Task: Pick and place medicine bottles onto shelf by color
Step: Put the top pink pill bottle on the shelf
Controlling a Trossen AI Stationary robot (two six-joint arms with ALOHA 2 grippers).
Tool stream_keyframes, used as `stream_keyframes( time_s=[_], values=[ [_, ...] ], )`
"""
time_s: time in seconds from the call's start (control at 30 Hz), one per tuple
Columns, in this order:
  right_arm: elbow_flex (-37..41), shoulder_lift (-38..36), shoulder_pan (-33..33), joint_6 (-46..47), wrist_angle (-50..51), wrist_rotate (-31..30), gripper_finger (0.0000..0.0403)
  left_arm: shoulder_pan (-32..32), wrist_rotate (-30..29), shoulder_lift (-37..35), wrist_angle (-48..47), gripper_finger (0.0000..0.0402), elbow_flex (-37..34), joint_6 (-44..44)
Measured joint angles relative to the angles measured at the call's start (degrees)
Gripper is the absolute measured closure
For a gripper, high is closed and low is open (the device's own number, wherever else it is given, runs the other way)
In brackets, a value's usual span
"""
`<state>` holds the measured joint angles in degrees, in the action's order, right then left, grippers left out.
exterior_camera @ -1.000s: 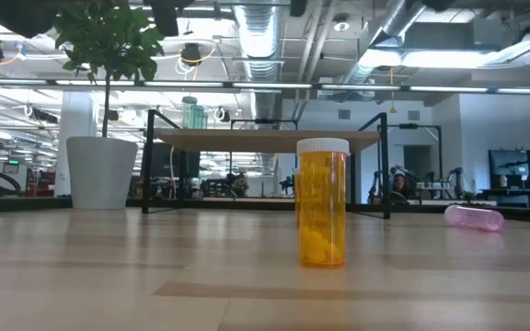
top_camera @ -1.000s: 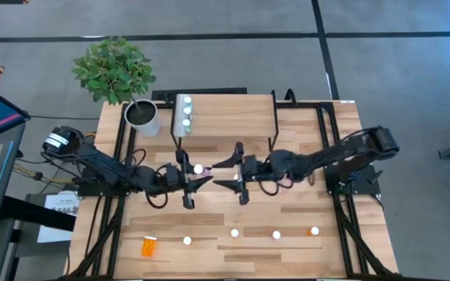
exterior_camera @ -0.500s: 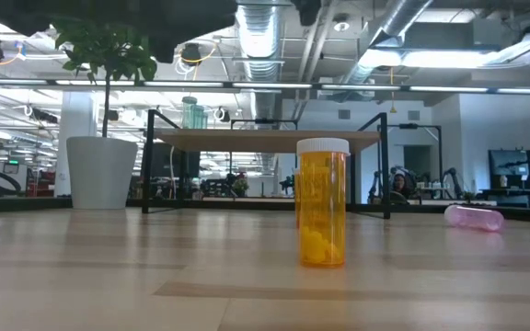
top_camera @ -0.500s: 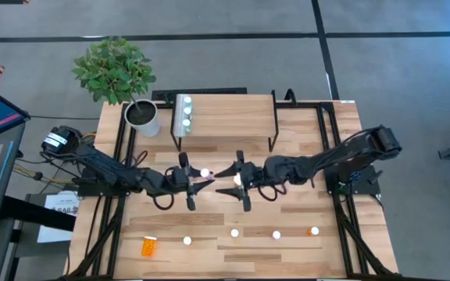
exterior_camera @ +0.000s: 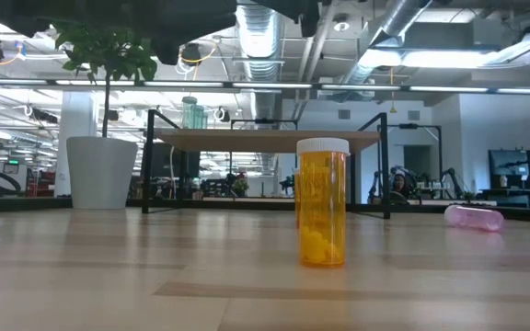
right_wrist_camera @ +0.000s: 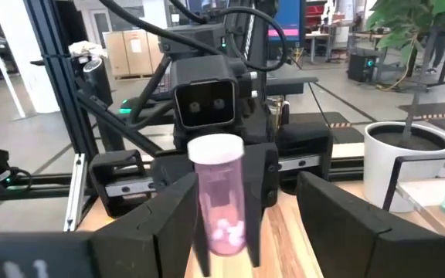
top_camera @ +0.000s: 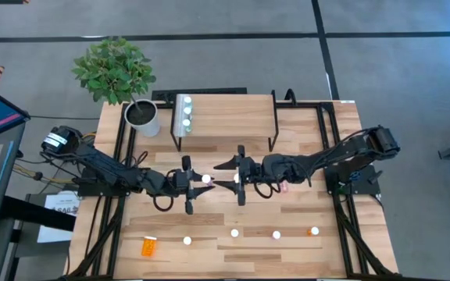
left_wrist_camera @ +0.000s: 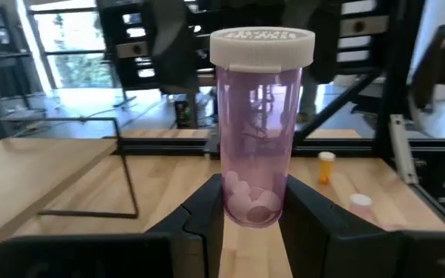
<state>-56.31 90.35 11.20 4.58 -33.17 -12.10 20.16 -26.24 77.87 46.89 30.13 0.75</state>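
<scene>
A pink medicine bottle [left_wrist_camera: 257, 131] with a white cap [top_camera: 205, 179] stands upright in the air over the table's middle, with my left gripper [top_camera: 191, 186] shut on it. My right gripper [top_camera: 233, 181] faces it from the right, level and open. In the right wrist view the bottle [right_wrist_camera: 221, 197] is just ahead of the right gripper's spread fingers [right_wrist_camera: 168, 220], apart from them. The shelf [top_camera: 229, 117] stands on its black legs at the table's far side, with teal bottles [top_camera: 184, 114] at its left end. My left gripper pinches the pink bottle's lower body [left_wrist_camera: 252, 210] between its two fingers [left_wrist_camera: 207, 212], one on each side. The fingers come level from the table's left. The bottle stands upright, cap up, lifted clear of the table.
A white plant pot [top_camera: 143, 117] stands left of the shelf. Along the near edge are an orange bottle lying down [top_camera: 148, 247] and several upright ones [top_camera: 235, 232], one large orange [exterior_camera: 322, 202]. Another pink bottle [exterior_camera: 474, 217] lies right of centre.
Both grippers still point level, facing each other. The pink bottle in my left gripper has swung upright, its cap shifting a little toward the near edge and the right gripper.
</scene>
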Motion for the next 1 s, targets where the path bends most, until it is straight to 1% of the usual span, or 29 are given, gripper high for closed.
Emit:
stream_keyframes(
  time_s=[0.17, 0.23, 0.33, 0.5, 0.93, 1.0],
  values=[
    [-0.02, 0.0, 0.04, -0.02, 0.18, 0.02, 0.0163, -0.89, 0.99, 0.0, 0.03, 0.0315, 0.0, -1.84],
    [-0.02, 0.0, 0.04, -0.02, 0.18, 0.04, 0.0163, -2.06, 3.3, 0.0, -0.34, 0.0315, 0.19, -3.26],
    [-0.04, 0.0, 0.02, -0.02, 0.47, 0.04, 0.0163, -3.25, 6.39, 0.0, -4.76, 0.0315, 2.43, -4.96],
    [-0.07, 0.0, 0.02, -0.02, 1.25, 0.15, 0.0163, -3.45, 6.36, 0.0, -13.71, 0.0315, 6.14, -5.11],
    [-0.09, -0.02, 0.37, -0.02, 1.47, 0.27, 0.0163, -3.39, 6.12, 0.02, -14.39, 0.0315, 6.4, -5.53],
    [-0.09, -0.02, 0.34, -0.25, 1.48, 1.06, 0.0163, -3.39, 6.12, 0.02, -14.62, 0.0315, 6.4, -5.53]
  ],
)
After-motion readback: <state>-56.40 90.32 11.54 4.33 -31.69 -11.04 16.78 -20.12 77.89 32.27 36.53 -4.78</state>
